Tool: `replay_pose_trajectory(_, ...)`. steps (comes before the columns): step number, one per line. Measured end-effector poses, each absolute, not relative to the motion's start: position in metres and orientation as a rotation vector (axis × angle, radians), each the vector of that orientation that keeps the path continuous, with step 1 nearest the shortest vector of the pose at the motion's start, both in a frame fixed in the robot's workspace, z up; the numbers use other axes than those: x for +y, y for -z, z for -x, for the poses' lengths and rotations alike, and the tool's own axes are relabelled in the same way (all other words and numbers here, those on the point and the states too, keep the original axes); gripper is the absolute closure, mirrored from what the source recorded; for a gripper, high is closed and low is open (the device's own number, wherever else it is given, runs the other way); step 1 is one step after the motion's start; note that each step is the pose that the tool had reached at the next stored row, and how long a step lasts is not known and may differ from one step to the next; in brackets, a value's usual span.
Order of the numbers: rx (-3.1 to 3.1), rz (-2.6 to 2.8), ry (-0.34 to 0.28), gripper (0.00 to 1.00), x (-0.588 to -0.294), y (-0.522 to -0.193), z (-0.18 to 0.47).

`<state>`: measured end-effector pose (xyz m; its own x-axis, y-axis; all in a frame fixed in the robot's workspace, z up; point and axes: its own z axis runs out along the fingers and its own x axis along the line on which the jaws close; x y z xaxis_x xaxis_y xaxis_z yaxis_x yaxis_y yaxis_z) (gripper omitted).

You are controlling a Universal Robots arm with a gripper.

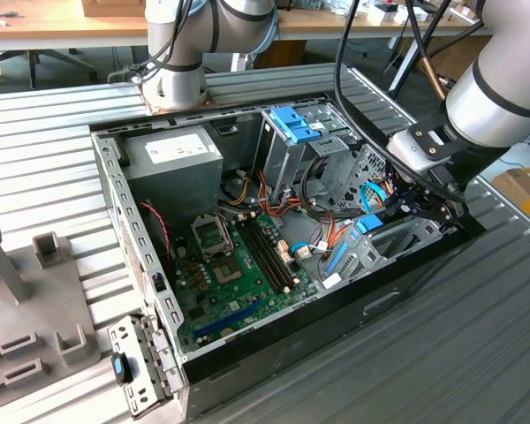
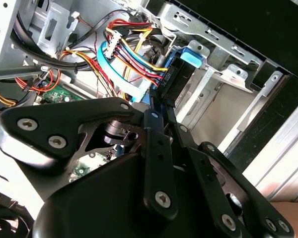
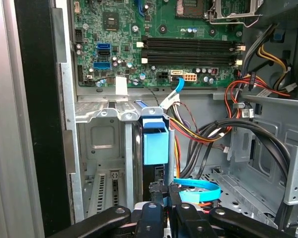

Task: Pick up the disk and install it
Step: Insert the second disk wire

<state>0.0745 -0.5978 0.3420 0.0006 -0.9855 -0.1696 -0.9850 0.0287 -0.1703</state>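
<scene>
The disk (image 1: 368, 224) stands on edge in the grey drive bay (image 1: 405, 240) at the case's front, on the exterior view's right. Its light-blue carrier end (image 3: 155, 141) points up between the bay's metal walls (image 3: 102, 144). In the second wrist view the same blue end (image 2: 190, 55) sits against the bay frame, beside a bundle of coloured wires. My gripper (image 1: 390, 215) reaches down into the case from the exterior view's right. Its black fingers (image 3: 155, 192) are pressed close together on the disk's edge; the gripper (image 2: 158, 105) is shut on the disk.
The open case holds a green motherboard (image 1: 234, 265), a grey box with a white label (image 1: 172, 159) and a silver drive cage with a blue tab (image 1: 296, 124). Loose cables (image 3: 208, 134) crowd the bay's side. A grey fixture (image 1: 26, 291) stands on the exterior view's left.
</scene>
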Motion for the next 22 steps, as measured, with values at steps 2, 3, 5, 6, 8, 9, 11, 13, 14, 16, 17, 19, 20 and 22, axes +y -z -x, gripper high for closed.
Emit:
replay_pose_trajectory(2,2.064,2.035,0.003,0.84,-0.5978,-0.3418,-0.0745)
replay_pose_trajectory(3,2.064,2.034,0.002,0.84,-0.5977,-0.3413,-0.0746)
replay_pose_trajectory(5,2.064,2.035,0.003,0.84,-0.5977,-0.3419,-0.0746)
replay_pose_trajectory(6,2.064,2.035,0.003,0.84,-0.5977,-0.3419,-0.0746)
replay_pose_trajectory(8,2.064,2.035,0.003,0.84,-0.5977,-0.3419,-0.0746)
replay_pose_trajectory(9,2.064,2.035,0.003,0.84,-0.5977,-0.3416,-0.0746)
replay_pose_trajectory(11,2.064,2.035,0.003,0.84,-0.5978,-0.3402,-0.0746)
replay_pose_trajectory(13,2.064,2.035,0.003,0.84,-0.5978,-0.3390,-0.0746)
replay_pose_trajectory(14,2.064,2.035,0.003,0.84,-0.5978,-0.3390,-0.0746)
replay_pose_trajectory(16,2.064,2.035,0.003,0.84,-0.5978,-0.3390,-0.0746)
replay_pose_trajectory(17,2.064,2.035,0.003,0.84,-0.5978,-0.3387,-0.0746)
replay_pose_trajectory(19,2.064,2.035,0.003,0.84,-0.5978,-0.3378,-0.0746)
replay_pose_trajectory(20,2.064,2.035,0.003,0.84,-0.5978,-0.3378,-0.0746)
replay_pose_trajectory(22,2.064,2.035,0.003,0.84,-0.5978,-0.3376,-0.0746)
